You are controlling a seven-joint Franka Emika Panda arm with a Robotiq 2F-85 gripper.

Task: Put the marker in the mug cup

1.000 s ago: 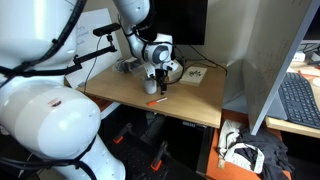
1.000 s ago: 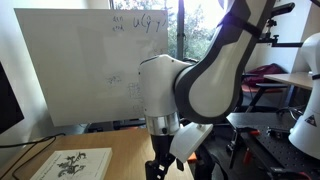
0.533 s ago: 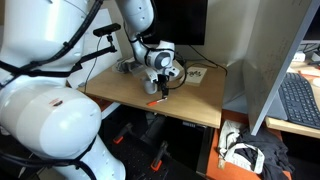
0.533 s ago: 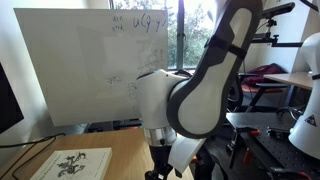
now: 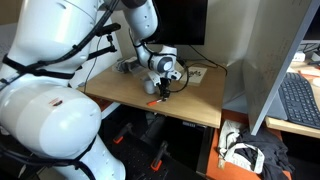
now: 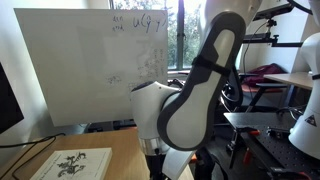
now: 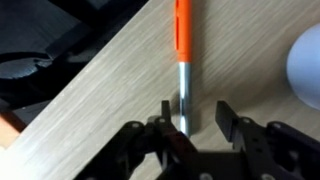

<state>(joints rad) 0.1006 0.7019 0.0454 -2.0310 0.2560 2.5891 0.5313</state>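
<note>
In the wrist view the marker (image 7: 183, 30) lies flat on the wooden desk, its orange-red barrel pointing away and its silvery end (image 7: 185, 92) reaching between my fingers. My gripper (image 7: 193, 110) straddles that end. The left finger is almost against it and the right finger stands apart, so a gap still shows. The white mug cup (image 7: 306, 65) shows only as a rounded edge at the right border. In an exterior view my gripper (image 5: 163, 94) points down at the desk's front edge, leaving most of the marker in view. From the opposite side the arm (image 6: 175, 120) hides marker and cup.
The desk (image 5: 120, 90) ends close to the marker, with a dark drop below its edge (image 7: 60, 70). A white book (image 6: 75, 163) lies on the desk. A grey partition (image 5: 255, 70) and a keyboard (image 5: 298, 100) stand to one side.
The arm has come down onto the marker near the desk's front edge. The jaws have narrowed from wide open to about half width around the marker's silvery end.
</note>
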